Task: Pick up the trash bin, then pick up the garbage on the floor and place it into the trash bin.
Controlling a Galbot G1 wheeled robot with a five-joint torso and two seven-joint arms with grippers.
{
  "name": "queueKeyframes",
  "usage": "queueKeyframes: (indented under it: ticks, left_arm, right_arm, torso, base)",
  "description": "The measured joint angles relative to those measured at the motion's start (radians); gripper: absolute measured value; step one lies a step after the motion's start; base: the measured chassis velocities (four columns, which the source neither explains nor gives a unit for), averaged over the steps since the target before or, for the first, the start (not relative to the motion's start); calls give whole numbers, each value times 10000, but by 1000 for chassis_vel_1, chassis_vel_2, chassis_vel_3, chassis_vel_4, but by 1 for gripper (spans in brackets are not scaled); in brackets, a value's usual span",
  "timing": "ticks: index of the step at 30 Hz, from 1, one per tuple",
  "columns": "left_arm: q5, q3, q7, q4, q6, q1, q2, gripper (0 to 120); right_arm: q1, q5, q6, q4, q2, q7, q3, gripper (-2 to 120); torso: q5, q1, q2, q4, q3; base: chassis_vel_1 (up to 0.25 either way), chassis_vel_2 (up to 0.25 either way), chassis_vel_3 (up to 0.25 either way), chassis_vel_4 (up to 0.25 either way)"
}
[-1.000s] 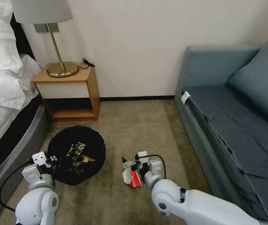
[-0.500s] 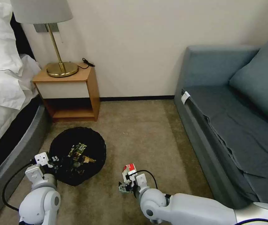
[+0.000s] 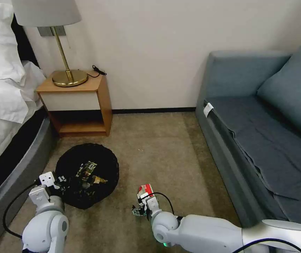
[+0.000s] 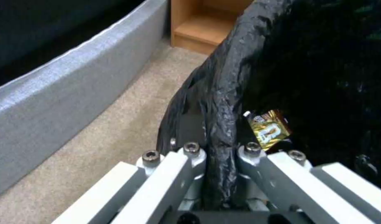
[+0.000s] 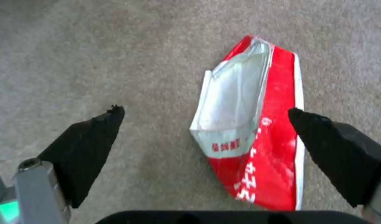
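The right gripper [image 5: 205, 119], fingers spread wide, hovers over the red-and-white wrapper [image 5: 251, 137] on the floor [image 3: 171, 154]; the wrapper lies nearer one pad, its long axis crosswise to the closing line. The left gripper [image 4: 219, 152] pinches the trash bin [image 3: 87, 174] rim

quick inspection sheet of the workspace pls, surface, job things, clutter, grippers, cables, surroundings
surface: beige carpet floor, a few pale specks.
job's things: black trash bin holds wrappers, incl. a yellow-brown snack wrapper; red-and-white wrapper lies on the carpet.
clutter: nothing seen beyond that wrapper.
grippers: left gripper shut on the bin's bagged rim; right gripper open, fingers either side of the red-and-white wrapper.
cables: black cable loops at both wrists; cord on the nightstand.
surroundings: bed, lamp, sofa.
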Motion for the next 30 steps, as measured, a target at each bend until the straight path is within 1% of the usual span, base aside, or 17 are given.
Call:
queueKeyframes:
  ticks: [5, 11, 17, 19, 28, 30]
  left_arm:
    - [-3, -4, -2, 53, -52, -2, 3, 3]
    - [-6, 16, -1, 128, -125, -20, 5, 3]
    - [-6, 30, -2, 162, -169, -27, 5, 3]
    - [-6, 32, -2, 163, -170, -28, 6, 3]
    - [0, 34, -1, 202, -232, -27, -24, 3]
    - [1, 33, -2, 203, -236, -26, -26, 3]
  right_arm:
    - [52, -65, 99, -278, 96, -62, -67, 100]
    - [120, -517, 395, -1154, 286, -272, -176, 100]
    - [211, -733, 493, -1765, 353, -416, -182, 100]
    - [218, -748, 502, -1837, 372, -429, -185, 100]
    - [230, -819, 684, -3039, 815, -768, -404, 100]
    - [228, -821, 690, -3094, 835, -788, -415, 100]
  torso:
    - [-1, 0, 0, 0, 0]
    - [0, 0, 0, 0, -1]
    - [0, 0, 0, 0, -1]
    - [0, 0, 0, 0, -1]
    - [0, 1, 2, 0, -1]
    - [0, 1, 1, 0, -1]
  base:
    - [0, 0, 0, 0]
    - [0, 0, 0, 0]
    - [0, 0, 0, 0]
    - [0, 0, 0, 0]
    - [0, 0, 0, 0]
    - [0, 0, 0, 0]
